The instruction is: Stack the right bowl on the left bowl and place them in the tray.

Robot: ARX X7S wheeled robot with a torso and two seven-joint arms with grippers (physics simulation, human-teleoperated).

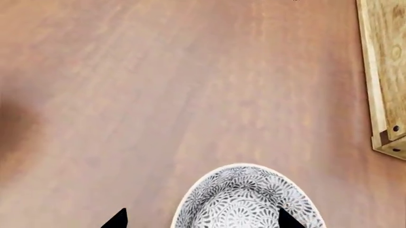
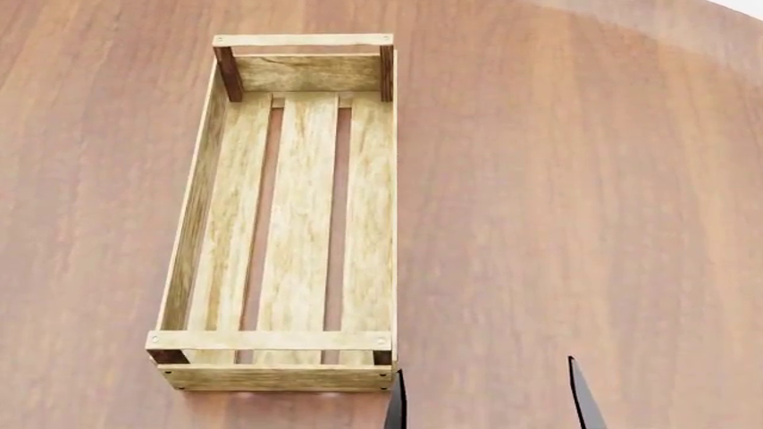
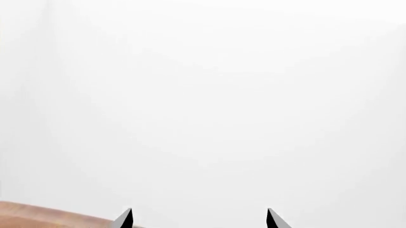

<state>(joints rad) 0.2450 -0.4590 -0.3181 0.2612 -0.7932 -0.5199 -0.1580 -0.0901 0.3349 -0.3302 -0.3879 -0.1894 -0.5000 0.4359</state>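
The left gripper (image 1: 201,219) is being held with its two dark fingertips spread wide, one tip over the inside of a patterned bowl (image 1: 244,199) and the other outside its rim, so the rim is lying between the jaws; nothing is being clamped yet, and whether the tips are touching the bowl cannot be told. Out beyond the bowl, bare wooden table (image 1: 159,95) is lying ahead of the fingers, and a corner of the tray (image 1: 385,80) is showing off to one side, near but apart from the bowl. The right gripper (image 3: 199,219) is likewise being kept wide open and empty, pointed at blank white background with only a sliver of table under it. In the head view, the tray (image 2: 197,214) is lying empty; only one bowl is being shown anywhere. For a good grasp, it is judged that the rim should be seated deep between the fingers before closing, and the bowl kept level while being lifted.
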